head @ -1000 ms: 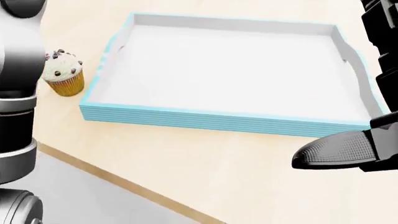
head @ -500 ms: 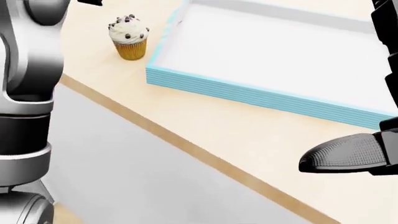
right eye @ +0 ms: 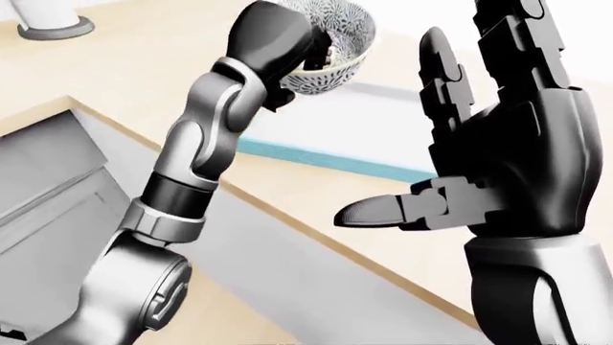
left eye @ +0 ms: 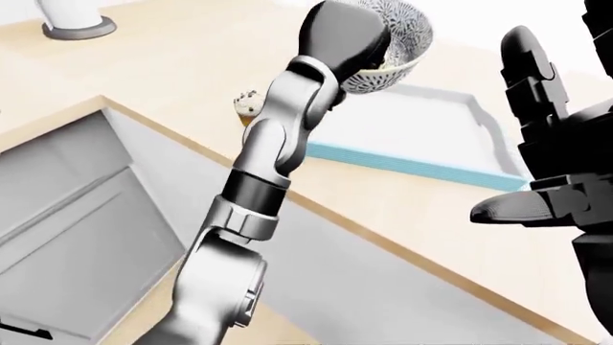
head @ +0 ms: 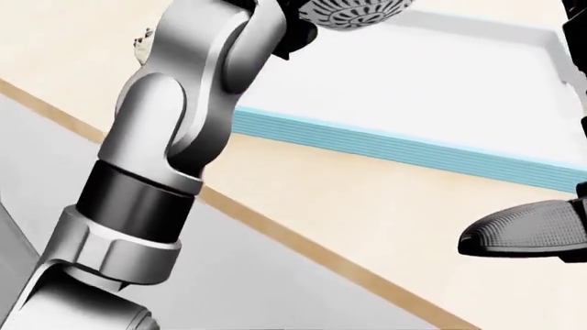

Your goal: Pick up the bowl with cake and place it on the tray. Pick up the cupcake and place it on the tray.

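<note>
A grey-patterned bowl (left eye: 394, 44) hangs in the air over the upper-left part of the light-blue tray (left eye: 436, 129). My left hand (right eye: 311, 54) is shut on the bowl's rim, and little of what is inside shows. The tray's white floor (head: 431, 82) is bare. Behind my left forearm, just left of the tray, only a sliver of the cupcake (left eye: 247, 103) peeks out. My right hand (right eye: 412, 136) is raised at the right, fingers spread and thumb out, holding nothing.
The tray lies on a pale wood counter (left eye: 172, 65) whose edge runs diagonally down to the right. Grey cabinet fronts (left eye: 77, 194) drop below that edge. A white object on a grey base (left eye: 72, 20) stands at the top left.
The camera has shifted. My left arm has swung in from the left edge across the view, carrying the bowl over the tray and now covering most of the cupcake. The right hand is barely changed.
</note>
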Controlling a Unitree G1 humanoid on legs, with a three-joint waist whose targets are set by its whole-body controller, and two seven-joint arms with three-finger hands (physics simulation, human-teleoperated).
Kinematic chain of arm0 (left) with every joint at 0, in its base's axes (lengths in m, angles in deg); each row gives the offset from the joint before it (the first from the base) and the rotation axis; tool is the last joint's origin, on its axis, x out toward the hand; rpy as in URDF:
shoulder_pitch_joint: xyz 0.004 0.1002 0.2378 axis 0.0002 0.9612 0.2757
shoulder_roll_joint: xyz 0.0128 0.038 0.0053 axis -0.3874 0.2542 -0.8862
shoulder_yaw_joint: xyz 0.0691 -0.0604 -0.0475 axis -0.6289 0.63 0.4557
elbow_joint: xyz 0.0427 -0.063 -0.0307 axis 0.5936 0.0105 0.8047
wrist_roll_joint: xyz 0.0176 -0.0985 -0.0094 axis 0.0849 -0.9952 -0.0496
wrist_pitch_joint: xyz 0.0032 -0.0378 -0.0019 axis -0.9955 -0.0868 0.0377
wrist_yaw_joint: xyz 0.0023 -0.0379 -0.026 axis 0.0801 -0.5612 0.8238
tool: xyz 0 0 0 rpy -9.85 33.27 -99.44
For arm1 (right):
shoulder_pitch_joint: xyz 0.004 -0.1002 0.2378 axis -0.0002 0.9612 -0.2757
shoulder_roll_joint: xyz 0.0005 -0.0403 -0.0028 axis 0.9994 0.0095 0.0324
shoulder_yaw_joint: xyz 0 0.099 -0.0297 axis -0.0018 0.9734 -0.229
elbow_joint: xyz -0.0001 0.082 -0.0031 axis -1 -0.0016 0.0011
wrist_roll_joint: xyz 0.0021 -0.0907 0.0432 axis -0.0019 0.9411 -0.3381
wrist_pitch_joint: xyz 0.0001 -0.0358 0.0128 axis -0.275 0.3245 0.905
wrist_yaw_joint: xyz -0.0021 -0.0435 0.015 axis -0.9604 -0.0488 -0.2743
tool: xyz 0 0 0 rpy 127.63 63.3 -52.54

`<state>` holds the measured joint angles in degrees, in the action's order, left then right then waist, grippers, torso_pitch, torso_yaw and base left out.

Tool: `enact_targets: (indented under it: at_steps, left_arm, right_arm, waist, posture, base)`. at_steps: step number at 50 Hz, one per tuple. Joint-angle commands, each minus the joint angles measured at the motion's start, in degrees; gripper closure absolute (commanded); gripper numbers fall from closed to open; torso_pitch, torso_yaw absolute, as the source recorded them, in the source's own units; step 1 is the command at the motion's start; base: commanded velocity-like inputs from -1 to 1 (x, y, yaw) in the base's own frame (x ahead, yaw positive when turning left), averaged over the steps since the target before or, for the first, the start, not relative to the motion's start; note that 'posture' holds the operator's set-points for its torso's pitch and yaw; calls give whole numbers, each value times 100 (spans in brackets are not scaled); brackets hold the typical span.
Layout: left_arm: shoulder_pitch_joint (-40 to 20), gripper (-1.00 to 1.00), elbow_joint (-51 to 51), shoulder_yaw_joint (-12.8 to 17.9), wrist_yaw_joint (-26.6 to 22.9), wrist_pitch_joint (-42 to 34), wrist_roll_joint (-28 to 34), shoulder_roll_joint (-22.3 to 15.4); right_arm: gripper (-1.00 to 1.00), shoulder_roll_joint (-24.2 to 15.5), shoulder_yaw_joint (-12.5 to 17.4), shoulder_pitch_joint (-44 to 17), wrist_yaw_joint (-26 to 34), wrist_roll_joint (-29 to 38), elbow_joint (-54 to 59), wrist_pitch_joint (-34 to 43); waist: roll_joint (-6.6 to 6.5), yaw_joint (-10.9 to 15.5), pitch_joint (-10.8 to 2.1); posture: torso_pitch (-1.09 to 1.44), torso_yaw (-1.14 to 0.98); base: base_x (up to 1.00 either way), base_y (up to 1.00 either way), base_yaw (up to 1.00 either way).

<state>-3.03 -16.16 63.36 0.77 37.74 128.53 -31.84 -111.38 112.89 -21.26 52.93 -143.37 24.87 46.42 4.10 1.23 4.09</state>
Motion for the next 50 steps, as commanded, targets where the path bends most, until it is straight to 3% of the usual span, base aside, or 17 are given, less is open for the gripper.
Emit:
enact_targets:
  at_steps: [1,24,43,50]
  left_arm:
    - [-367,100,-281,162,490,-26,95,-2]
    - [-890,100,2001,-197,2108,206,705,978]
    - [-809,100,2901,-327,2678,223,1116,1208]
    - [-751,100,3017,-354,2673,254,1197,1245]
  right_arm:
    - [-100,-56,70,-111,12,79,-41,-122]
    - [-100,-184,89,-158,-257,-194,-110,-147]
    - [-100,-170,178,-42,-210,-190,-105,-248]
    - [-100,-178,190,-29,-188,-180,-78,-274]
  waist:
    - [41,21,-205]
    - [138,3,-247]
    - [176,3,-266]
    - [183,-2,-276]
  posture:
    - [0,0]
    - [0,0]
    - [0,0]
    - [0,0]
  base:
    - [0,0,0]
    - [0,0,0]
    - [0,0,0]
    - [0,0,0]
